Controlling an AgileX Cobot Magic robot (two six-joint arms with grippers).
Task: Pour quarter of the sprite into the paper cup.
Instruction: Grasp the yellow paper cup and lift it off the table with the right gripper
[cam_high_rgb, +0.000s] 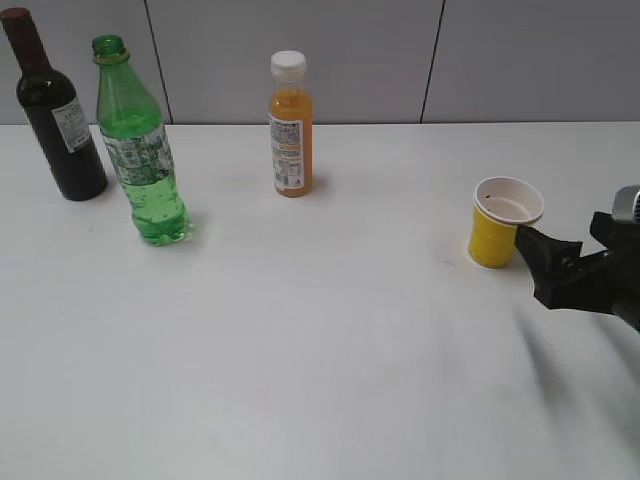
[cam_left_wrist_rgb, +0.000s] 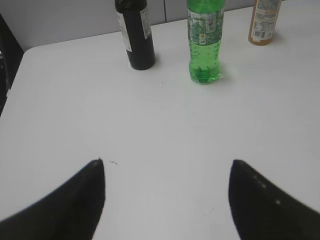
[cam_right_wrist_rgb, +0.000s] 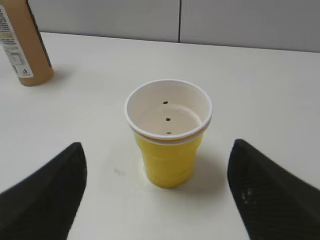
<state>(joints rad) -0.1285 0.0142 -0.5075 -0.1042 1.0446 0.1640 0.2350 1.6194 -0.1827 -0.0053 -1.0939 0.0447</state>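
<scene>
The sprite (cam_high_rgb: 140, 150), a tall green bottle with a white-and-green label and a green cap, stands upright at the far left of the table; it also shows in the left wrist view (cam_left_wrist_rgb: 204, 40). The yellow paper cup (cam_high_rgb: 503, 222) stands upright at the right, and is empty in the right wrist view (cam_right_wrist_rgb: 168, 132). My right gripper (cam_high_rgb: 562, 252) is open just right of the cup, its fingers (cam_right_wrist_rgb: 157, 165) wide apart in front of the cup. My left gripper (cam_left_wrist_rgb: 167, 167) is open and empty, well short of the sprite; it is out of the exterior view.
A dark wine bottle (cam_high_rgb: 58, 115) stands left of the sprite and shows in the left wrist view (cam_left_wrist_rgb: 135, 32). An orange juice bottle with a white cap (cam_high_rgb: 290, 125) stands at the back middle. The white table (cam_high_rgb: 320, 340) meets a grey wall behind.
</scene>
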